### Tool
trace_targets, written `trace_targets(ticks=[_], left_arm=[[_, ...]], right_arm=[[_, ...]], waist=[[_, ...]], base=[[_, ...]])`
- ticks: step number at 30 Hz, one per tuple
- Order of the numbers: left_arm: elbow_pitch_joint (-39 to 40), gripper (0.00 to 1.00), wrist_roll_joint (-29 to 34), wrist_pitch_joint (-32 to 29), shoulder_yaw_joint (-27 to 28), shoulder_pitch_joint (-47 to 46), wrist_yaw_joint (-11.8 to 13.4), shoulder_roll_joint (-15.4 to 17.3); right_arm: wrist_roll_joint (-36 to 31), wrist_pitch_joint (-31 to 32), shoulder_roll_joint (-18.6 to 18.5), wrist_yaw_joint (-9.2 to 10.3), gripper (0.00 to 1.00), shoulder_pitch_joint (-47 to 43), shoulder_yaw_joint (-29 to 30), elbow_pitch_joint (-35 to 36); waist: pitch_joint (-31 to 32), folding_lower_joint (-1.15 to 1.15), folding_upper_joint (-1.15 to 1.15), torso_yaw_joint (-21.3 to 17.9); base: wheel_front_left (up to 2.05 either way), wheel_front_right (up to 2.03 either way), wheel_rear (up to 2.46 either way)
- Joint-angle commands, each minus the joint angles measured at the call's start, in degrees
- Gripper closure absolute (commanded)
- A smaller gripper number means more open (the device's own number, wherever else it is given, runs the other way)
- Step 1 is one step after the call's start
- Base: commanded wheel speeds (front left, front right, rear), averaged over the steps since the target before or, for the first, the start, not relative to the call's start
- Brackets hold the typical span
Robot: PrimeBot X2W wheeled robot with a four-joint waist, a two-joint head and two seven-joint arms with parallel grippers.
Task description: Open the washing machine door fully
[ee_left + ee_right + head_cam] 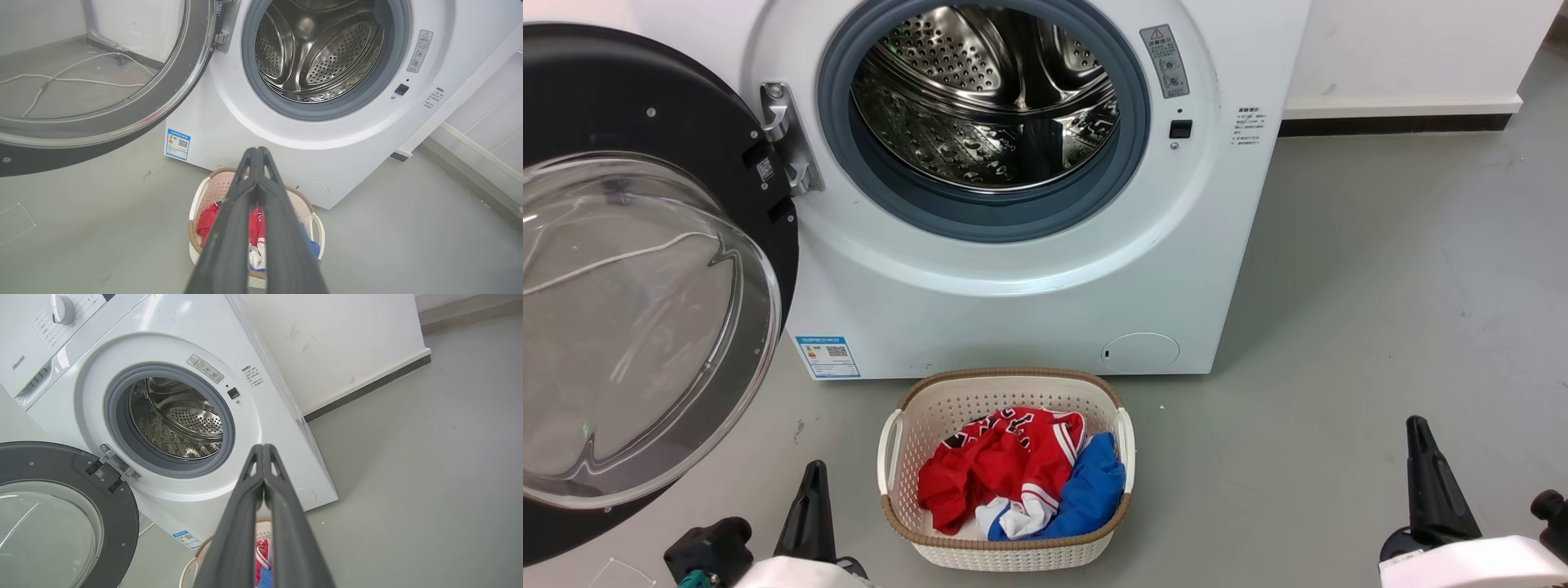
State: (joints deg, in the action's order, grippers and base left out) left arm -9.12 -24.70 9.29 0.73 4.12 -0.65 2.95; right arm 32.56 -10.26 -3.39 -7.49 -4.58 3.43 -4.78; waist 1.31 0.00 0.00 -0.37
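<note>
Washing machine door (pixel 645 310), a large black disc with a bulging clear window, stands swung wide open to the left of the washing machine (pixel 1013 302). Its metal hinge (pixel 788 139) holds it at the left edge of the round opening. The steel drum (pixel 988 98) and grey gasket (pixel 980 216) are fully exposed. The white machine sits on the grey floor (pixel 1380 286), near a white wall. A pale laundry basket (pixel 1013 377) rests on the floor just before the machine's front edge, holding a red garment (pixel 996 465) and a blue garment (pixel 1094 490). Both grippers hang low, well apart from the door. The left gripper (pixel 257 155) and right gripper (pixel 263 449) each have their fingers pressed together, clasping nothing.
</note>
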Motion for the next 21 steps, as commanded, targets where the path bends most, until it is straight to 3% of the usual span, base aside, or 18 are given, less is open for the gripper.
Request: trace_targets(ticks=[1, 21], left_arm=[[0.5, 1.00, -2.3, -0.4, 0.4, -1.8, -0.4, 0.0], [-0.9, 1.00, -19.7, -4.5, 1.9, -4.3, -2.2, 0.0]], right_arm=[[2.2, 0.3, -0.5, -0.01, 1.00, 1.8, 0.0, 0.3], [18.3, 4.1, -0.9, -0.01, 1.00, 4.3, 0.0, -2.1]], waist=[[0.0, 0.00, 0.00, 0.0], [-0.3, 0.00, 0.00, 0.1]], base=[[0.00, 0.00, 0.00], [0.00, 0.00, 0.00]])
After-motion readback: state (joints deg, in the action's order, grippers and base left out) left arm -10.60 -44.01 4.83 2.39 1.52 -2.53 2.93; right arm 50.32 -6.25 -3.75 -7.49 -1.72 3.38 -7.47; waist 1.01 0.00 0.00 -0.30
